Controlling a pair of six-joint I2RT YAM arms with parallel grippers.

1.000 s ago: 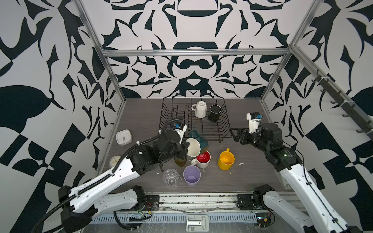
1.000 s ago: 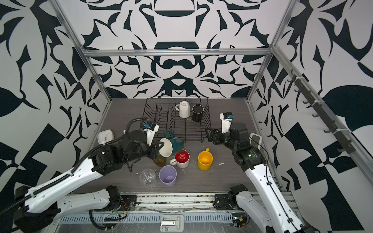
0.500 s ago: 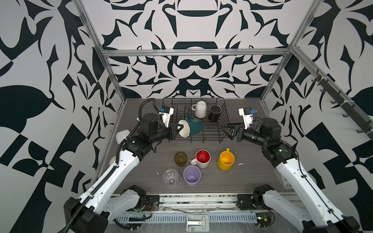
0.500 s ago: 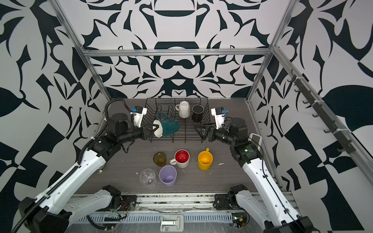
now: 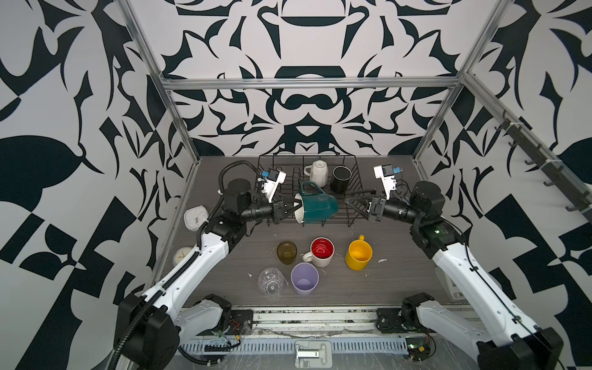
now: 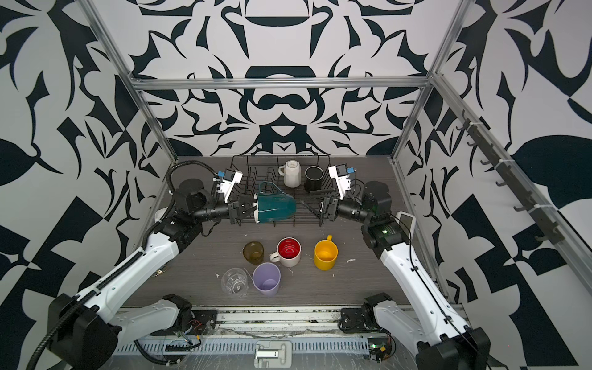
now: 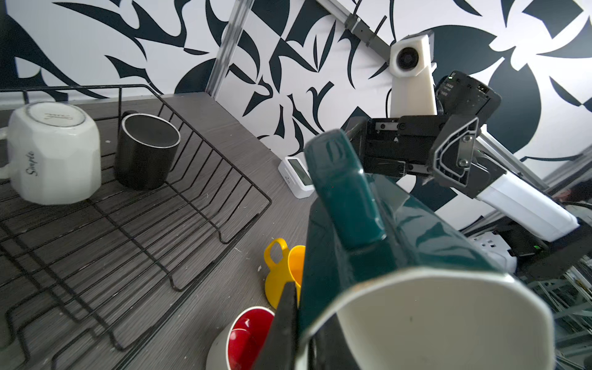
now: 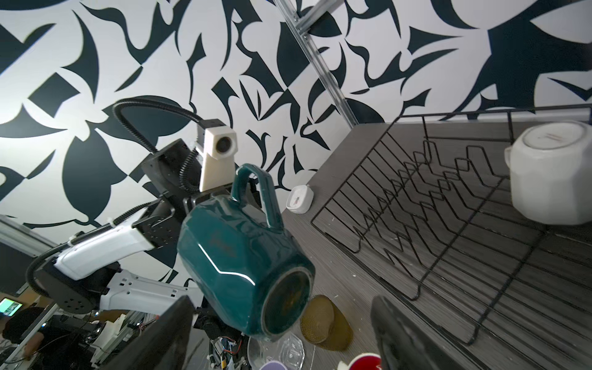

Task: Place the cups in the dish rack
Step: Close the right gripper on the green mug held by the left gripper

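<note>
1. Nearest to us, the clear glass (image 5: 271, 282) and the lilac tumbler (image 5: 304, 279) are standing mouth-up on the table (image 5: 400, 256). They are side by side, with the glass on the left.
2. Just behind them, three more cups are standing upright in a row. From left to right we are seeing the amber glass (image 5: 287, 252), the red-lined mug (image 5: 322, 251) and the yellow mug (image 5: 359, 255).
3. Farther back, the left gripper (image 5: 290, 206) is pinching the rim of the teal mug (image 5: 318, 207). Its jaws are closed on the wall, one finger inside the cream interior and the other outside.
4. The teal mug is hanging clear of the table on its side. Its handle is pointing up, its mouth is turned toward the left gripper and its base is turned toward the right one.
5. In both top views this mug is overlapping the near edge of the rack (image 5: 290, 182). We cannot tell whether it is hanging over the rack or just in front of it.
6. The right gripper (image 5: 349, 198) is facing the mug's base from a short way off. Its jaws are standing wide apart and holding nothing.
7. Farthest from us, the white mug (image 5: 318, 172) is sitting upside down in the back of the rack. The black mug (image 5: 340, 179) is standing upright just to its right.
</note>
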